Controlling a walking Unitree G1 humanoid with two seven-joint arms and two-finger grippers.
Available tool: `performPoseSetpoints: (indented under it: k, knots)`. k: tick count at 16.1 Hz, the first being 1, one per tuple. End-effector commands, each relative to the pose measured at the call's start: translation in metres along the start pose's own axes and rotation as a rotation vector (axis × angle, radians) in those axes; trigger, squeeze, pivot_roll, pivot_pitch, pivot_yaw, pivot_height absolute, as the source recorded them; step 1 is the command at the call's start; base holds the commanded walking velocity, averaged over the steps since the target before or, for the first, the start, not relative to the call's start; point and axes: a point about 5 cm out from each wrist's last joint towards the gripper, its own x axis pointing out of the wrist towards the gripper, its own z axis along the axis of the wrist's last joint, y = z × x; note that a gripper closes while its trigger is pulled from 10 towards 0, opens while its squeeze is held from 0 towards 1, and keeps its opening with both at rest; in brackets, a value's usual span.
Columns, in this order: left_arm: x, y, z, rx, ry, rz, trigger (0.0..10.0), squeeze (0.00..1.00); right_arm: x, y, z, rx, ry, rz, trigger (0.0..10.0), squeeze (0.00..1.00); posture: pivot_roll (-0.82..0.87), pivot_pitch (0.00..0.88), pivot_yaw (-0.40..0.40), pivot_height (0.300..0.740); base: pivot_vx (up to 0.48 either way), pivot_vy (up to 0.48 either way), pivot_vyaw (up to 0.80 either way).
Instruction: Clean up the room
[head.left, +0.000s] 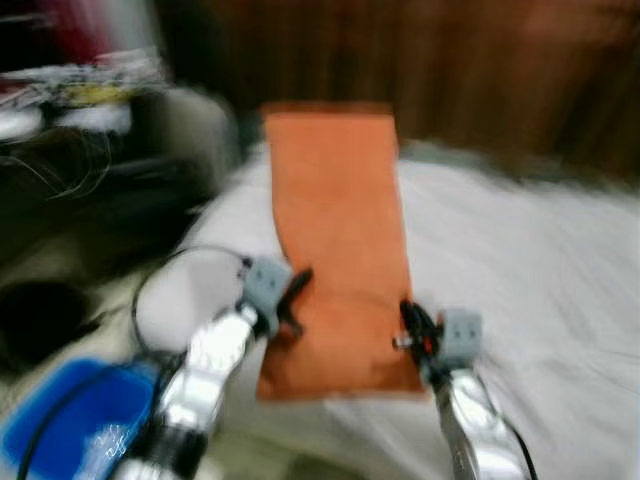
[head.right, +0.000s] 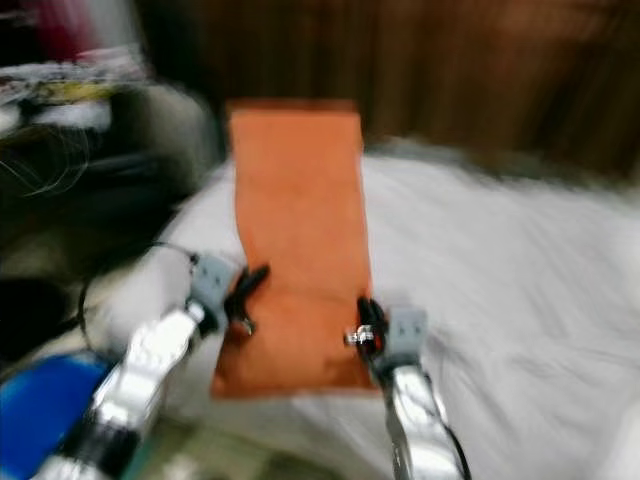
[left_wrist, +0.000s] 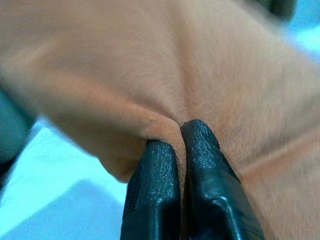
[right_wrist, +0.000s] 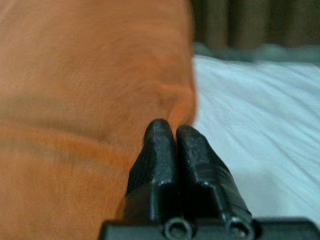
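Note:
An orange cloth (head.left: 340, 240) is held stretched lengthwise in the air over a white bed (head.left: 520, 270), its near end hanging between my two arms. My left gripper (head.left: 296, 300) is shut on the cloth's left edge; in the left wrist view the black fingertips (left_wrist: 170, 150) pinch a fold of orange fabric (left_wrist: 150, 65). My right gripper (head.left: 410, 322) is shut on the cloth's right edge, and the right wrist view has its fingertips (right_wrist: 167, 132) closed against the orange cloth (right_wrist: 85, 75). The eye views are blurred.
A blue bin or bag (head.left: 70, 415) sits on the floor at the lower left. A dark cluttered surface with cables (head.left: 70, 110) stands to the left. A brown curtain hangs behind the bed. White sheet spreads to the right.

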Motion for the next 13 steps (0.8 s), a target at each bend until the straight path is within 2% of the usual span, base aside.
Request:
performPoseSetpoints:
  k: [1, 4, 9, 10, 11, 13]
  knots:
    - [-0.009, 0.032, 0.009, 0.059, -0.025, 0.114, 0.0, 0.00, -0.013, -0.048, 0.010, -0.038, -0.042, -0.227, 0.0, 0.00, 0.01, 0.000, -0.027, 0.740, 0.379, -0.292, -0.80]
    - [-0.005, 0.018, 0.003, 0.051, -0.010, 0.064, 0.0, 0.00, -0.015, -0.041, 0.005, -0.032, -0.026, -0.215, 0.0, 0.00, 0.00, 0.000, -0.015, 0.740, 0.385, -0.282, -0.80]
    - [-0.005, 0.012, -0.004, 0.015, -0.001, 0.048, 0.0, 0.00, -0.015, -0.034, 0.001, -0.045, 0.000, -0.179, 0.0, 0.00, 0.00, 0.000, -0.020, 0.740, 0.387, -0.280, -0.80]
    - [-0.007, 0.012, -0.007, 0.002, 0.014, 0.068, 4.5, 0.00, -0.016, -0.034, -0.001, -0.051, 0.014, -0.172, 0.0, 0.00, 0.00, 0.000, -0.024, 0.740, 0.000, 0.000, 0.00]
    - [-0.008, 0.010, -0.010, 0.002, 0.027, 0.070, 10.0, 0.00, -0.016, -0.034, -0.002, -0.058, 0.020, -0.170, 0.0, 0.00, 0.00, 0.000, -0.030, 0.740, 0.000, 0.000, 0.00]
    - [-0.008, 0.009, -0.012, -0.010, 0.030, 0.089, 10.0, 0.00, -0.014, -0.034, 0.000, -0.070, 0.021, -0.155, 0.0, 0.00, 0.00, 0.000, -0.037, 0.740, 0.000, 0.000, 0.00]
